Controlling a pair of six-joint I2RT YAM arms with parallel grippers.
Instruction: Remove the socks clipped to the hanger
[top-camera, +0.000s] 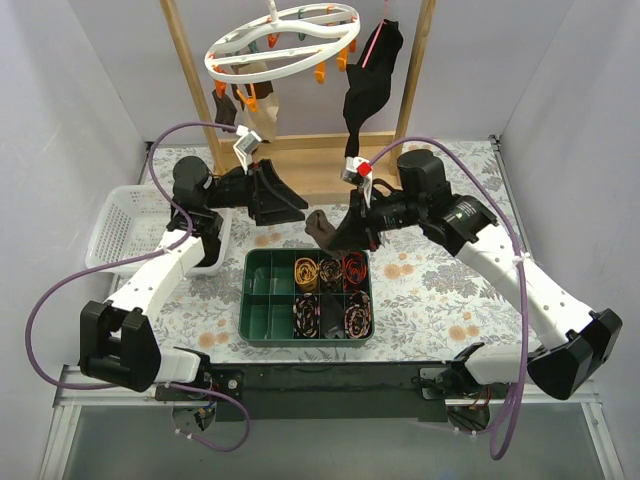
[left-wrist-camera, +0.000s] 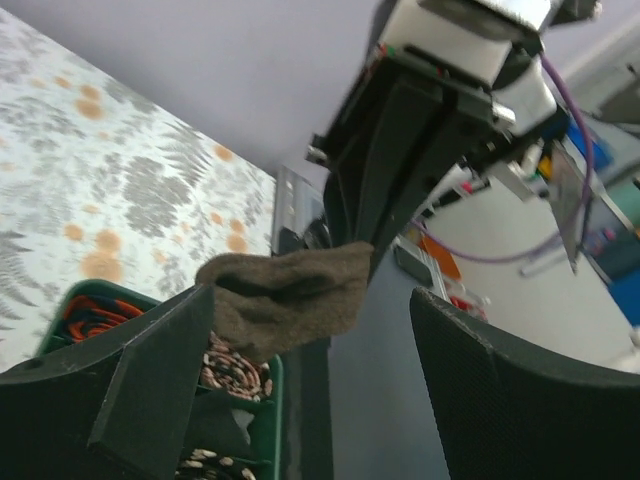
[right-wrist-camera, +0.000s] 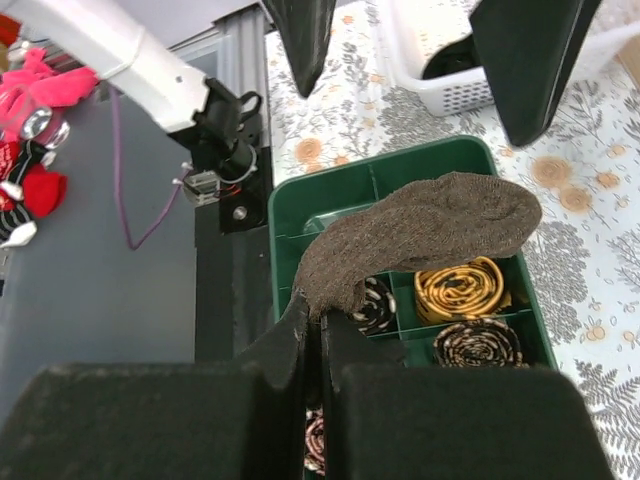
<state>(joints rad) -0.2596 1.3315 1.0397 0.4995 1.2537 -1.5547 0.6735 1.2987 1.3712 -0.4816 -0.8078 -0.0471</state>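
We see bright, even, diffuse light from overhead, leaving only soft, faint shadows on the surface (top-camera: 410, 290). In the wrist views, the left fingers (left-wrist-camera: 140, 390) and right fingers (right-wrist-camera: 200, 420) loom dark and softly blurred up close.

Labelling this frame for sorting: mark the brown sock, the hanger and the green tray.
brown sock (right-wrist-camera: 430, 225): right wrist view, middle of the fabric.
hanger (top-camera: 216, 52): top external view, left rim of the white ring.
green tray (top-camera: 262, 318): top external view, bare lower-left compartment.
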